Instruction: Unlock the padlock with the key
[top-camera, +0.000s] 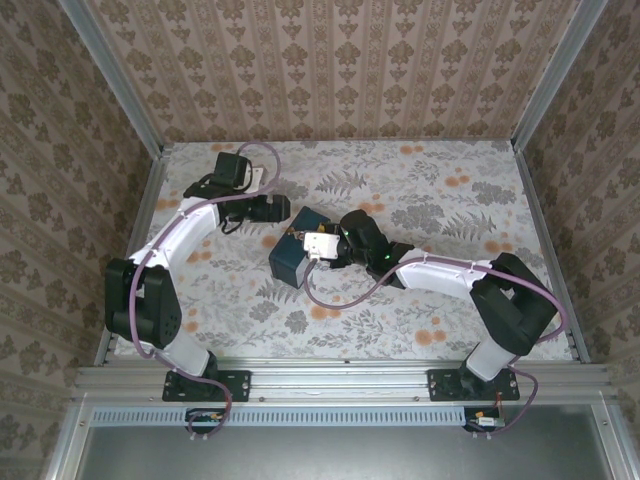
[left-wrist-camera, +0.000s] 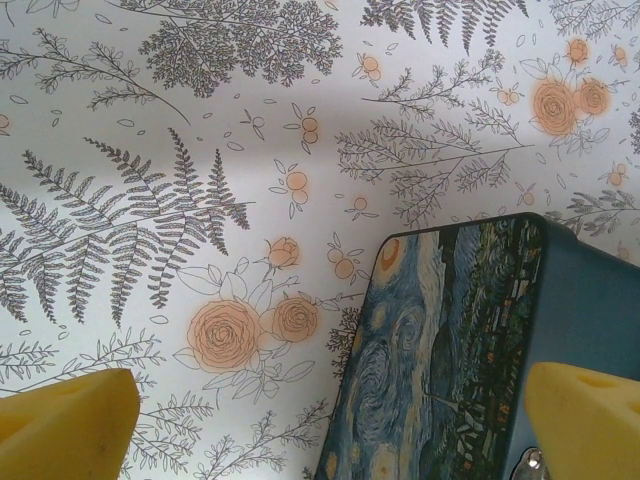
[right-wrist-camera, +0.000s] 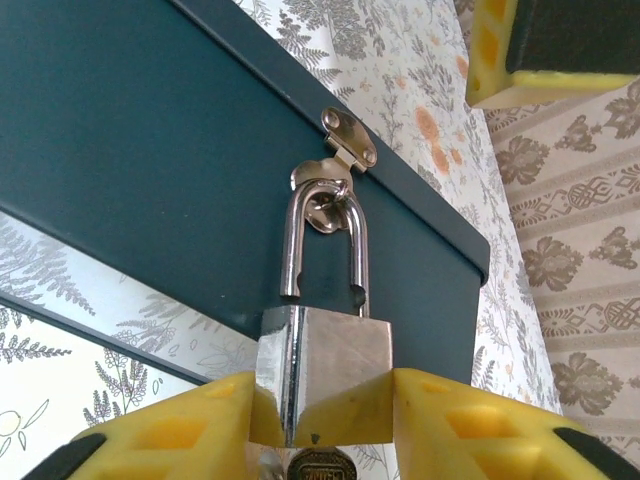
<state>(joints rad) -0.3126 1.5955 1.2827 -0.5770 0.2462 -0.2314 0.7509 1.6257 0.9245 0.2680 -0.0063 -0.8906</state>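
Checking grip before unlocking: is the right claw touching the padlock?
Touching. The right wrist view shows the right claw with both yellow fingers pressed against the lower corners of the padlock, no gap visible.

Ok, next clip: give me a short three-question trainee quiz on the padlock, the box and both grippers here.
1. True or false: the right gripper is shut on the padlock body.
2. The padlock's shackle passes through: A) the hasp of the blue tin box; B) a chain; C) nothing at all.
3. Fill in: the left gripper has its jaws ____, one finger on each side of the box's corner.

Key: 1 true; 2 A; 3 open.
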